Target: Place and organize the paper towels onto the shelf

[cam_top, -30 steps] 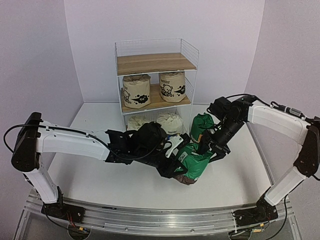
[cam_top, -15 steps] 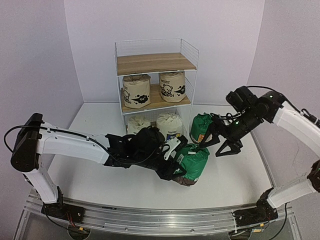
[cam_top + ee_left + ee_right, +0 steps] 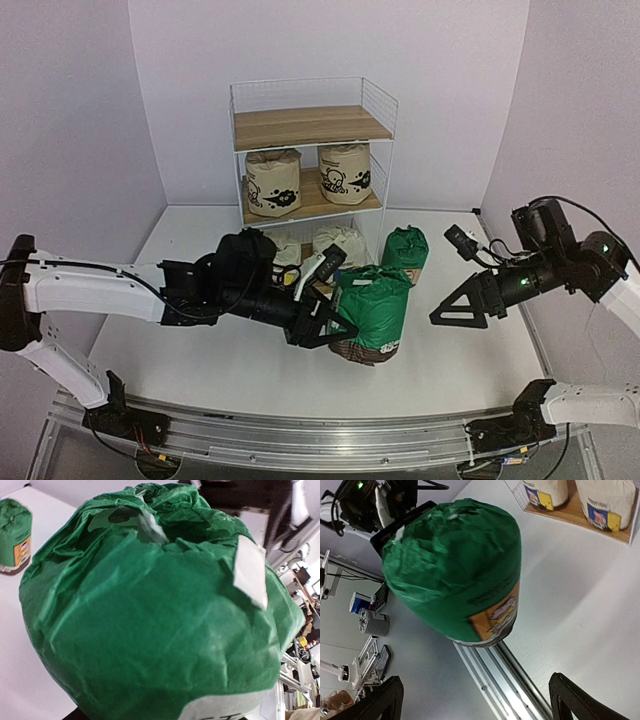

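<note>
Though matte, white table (image 3: 205, 362), lilac walls (image 3: 70, 120).

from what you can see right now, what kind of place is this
Most likely a robotics lab test cell: left arm and right arm bolted to an aluminium rail at the edge of a white table, bare walls boxing it in, a small shelf staged with paper towels.

My left gripper (image 3: 335, 322) gripped one green roll (image 3: 372, 312) from its side, over the table (image 3: 190, 360). My right gripper (image 3: 462, 310) stood with jaws wide apart, clear of that roll, on its right. The second green roll (image 3: 405, 250) stood upright beside the shelf (image 3: 310, 125), whose middle board carried two beige rolls (image 3: 273, 182).
</note>
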`<state>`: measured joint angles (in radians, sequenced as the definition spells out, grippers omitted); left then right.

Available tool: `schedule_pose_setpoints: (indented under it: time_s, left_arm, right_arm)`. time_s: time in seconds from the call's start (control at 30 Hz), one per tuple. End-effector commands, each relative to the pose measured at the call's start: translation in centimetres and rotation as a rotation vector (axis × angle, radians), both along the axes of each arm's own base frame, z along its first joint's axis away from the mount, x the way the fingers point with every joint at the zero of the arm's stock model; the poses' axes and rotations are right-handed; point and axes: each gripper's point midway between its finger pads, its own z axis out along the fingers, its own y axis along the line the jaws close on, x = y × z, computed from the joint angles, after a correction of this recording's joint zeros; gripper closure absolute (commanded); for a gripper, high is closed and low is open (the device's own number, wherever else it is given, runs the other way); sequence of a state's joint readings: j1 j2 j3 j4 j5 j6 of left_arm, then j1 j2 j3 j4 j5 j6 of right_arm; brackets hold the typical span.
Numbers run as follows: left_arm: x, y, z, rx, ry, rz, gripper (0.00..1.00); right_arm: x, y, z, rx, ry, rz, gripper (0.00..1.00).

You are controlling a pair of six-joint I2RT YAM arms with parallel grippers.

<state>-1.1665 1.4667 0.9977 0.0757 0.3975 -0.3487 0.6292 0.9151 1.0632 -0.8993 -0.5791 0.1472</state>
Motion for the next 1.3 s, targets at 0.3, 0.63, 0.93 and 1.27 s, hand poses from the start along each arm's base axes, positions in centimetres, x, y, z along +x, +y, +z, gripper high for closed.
schedule_pose_setpoints:
  time_s: [0.3, 0.63, 0.93, 1.27]
  left_arm:
    - [-6.2, 3.4, 11.0, -0.358, -0.075, -0.295, 1.00]
    - [-5.3, 2.3, 11.2, -0.359, -0.095, -0.272, 1.00]
    - [-3.6, 1.4, 11.5, -0.370, -0.087, -0.221, 1.00]
    - [-1.9, 0.7, 11.2, -0.359, -0.056, -0.156, 1.00]
  right_arm:
    - [-2.1, 4.3, 7.2, 0.479, -0.328, 0.362, 0.02]
    - [-3.1, 6.2, 6.9, 0.511, -0.296, 0.432, 0.02]
    - [-3.9, 7.6, 5.2, 0.485, -0.269, 0.481, 0.02]
    - [-3.1, 9.3, 4.0, 0.420, -0.290, 0.423, 0.03]
